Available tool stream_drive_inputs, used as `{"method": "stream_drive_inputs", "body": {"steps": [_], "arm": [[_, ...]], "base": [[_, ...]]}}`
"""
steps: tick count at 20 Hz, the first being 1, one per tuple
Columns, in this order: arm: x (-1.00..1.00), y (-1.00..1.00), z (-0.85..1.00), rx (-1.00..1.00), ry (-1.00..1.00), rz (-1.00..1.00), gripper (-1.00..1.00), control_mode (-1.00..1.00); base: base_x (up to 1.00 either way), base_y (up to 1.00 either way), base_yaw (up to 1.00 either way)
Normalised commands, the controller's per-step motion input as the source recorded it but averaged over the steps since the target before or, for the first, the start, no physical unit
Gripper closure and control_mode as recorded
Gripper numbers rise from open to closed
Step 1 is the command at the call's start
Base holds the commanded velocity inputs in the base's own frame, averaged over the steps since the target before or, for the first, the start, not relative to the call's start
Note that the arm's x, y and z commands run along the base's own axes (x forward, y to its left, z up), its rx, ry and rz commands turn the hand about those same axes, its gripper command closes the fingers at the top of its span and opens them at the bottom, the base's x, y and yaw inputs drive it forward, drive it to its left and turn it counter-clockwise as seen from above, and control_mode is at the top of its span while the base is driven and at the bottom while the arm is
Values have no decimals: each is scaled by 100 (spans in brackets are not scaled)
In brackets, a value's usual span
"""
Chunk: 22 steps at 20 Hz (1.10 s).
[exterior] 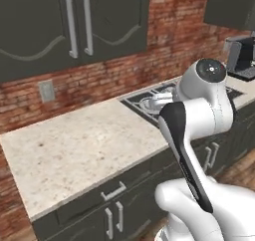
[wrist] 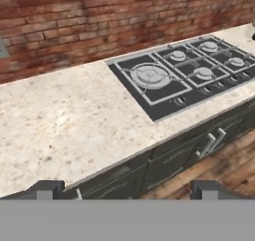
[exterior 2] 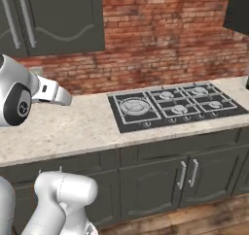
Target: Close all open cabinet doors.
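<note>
A: Which step is in hand?

B: My judgement is searching. The hand point(wrist: 127, 190) hangs above the bench point(wrist: 60, 120), looking down at it; its 2 dark fingertips point(wrist: 44, 189) stand well apart with nothing between them, so it is spread and holding nothing.

A: Where are the doors?

B: 2 upper cabinet doors point(exterior: 74, 21) sit high above the hand on the brick wall point(exterior: 164, 31), handles side by side, and they look flush. Lower doors point(exterior 2: 187, 180) lie below the bench edge, under the cooktop point(wrist: 184, 70); these also look shut. I cannot pick out an open one from here.

A: So the next move?

B: Probably the base must drive until an open door appears, then the hand pushes its face.

A: Room to move?

B: Free air above the bench. A coffee machine point(exterior: 241, 56) stands beyond the cooktop, so swing wide of it and the bench's front edge.
</note>
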Motion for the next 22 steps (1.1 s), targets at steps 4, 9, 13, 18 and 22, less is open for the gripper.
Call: {"method": "stream_drive_inputs", "body": {"steps": [4, 9, 13, 18, 22], "arm": [[0, 0, 0, 0, 0, 0, -100, 100], [0, 0, 0, 0, 0, 0, -100, 100], [0, 0, 0, 0, 0, 0, -100, 100], [0, 0, 0, 0, 0, 0, -100, 100], [0, 0, 0, 0, 0, 0, -100, 100]], "base": [[-8, 0, -76], [-1, -1, -80], [0, -2, -77], [16, -7, -67], [41, -5, -47]]}}
